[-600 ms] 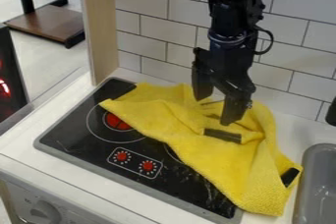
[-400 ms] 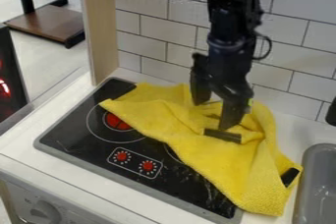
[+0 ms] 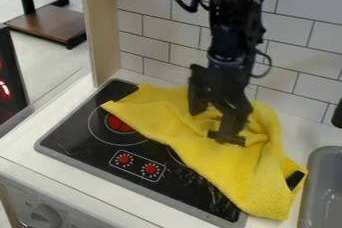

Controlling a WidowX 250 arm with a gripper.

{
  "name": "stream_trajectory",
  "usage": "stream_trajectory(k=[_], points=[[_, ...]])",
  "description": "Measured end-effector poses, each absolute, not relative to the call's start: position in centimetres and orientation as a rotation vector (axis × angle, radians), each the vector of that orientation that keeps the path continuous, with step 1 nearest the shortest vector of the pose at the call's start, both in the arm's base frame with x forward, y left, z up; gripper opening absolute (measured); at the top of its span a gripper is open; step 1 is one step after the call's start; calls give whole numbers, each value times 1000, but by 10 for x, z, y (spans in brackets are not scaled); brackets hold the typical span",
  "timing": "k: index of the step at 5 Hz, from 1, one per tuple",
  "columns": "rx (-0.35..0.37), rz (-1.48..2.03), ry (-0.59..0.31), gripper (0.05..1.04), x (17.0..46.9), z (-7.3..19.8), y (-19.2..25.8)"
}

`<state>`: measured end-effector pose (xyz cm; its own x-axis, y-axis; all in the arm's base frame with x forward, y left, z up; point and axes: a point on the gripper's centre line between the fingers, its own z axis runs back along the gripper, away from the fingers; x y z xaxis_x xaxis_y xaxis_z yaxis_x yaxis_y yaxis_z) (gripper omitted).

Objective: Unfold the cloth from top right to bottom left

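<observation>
The black gripper [image 3: 212,122] hangs over the upper middle of the yellow cloth [image 3: 247,179], its two fingers spread apart. Its right finger is low, beside a black strip [image 3: 227,138] on the cloth; whether it touches the fabric I cannot tell. The cloth lies rumpled and partly folded across the right and back of the black stove top, its right part extending onto the white counter. Another black patch [image 3: 294,179] shows at the cloth's right corner.
The stove top [image 3: 80,139] has red burner marks and two red dials near its front. A grey sink [image 3: 324,187] is at the right, a tiled wall [image 3: 300,57] stands behind, and a wooden panel [image 3: 103,27] rises at the back left.
The gripper has moved down and slightly left, bringing its right finger close to the black strip. The cloth looks unmoved.
</observation>
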<state>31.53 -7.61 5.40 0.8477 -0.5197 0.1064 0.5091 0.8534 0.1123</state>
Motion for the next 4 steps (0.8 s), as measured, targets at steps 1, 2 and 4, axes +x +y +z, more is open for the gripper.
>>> stream_trajectory(k=[1,2,4], points=[[89,-562,-139,999,312,52,-84],[101,-578,-145,999,312,48,-91],[112,-564,-118,999,323,38,-95]])
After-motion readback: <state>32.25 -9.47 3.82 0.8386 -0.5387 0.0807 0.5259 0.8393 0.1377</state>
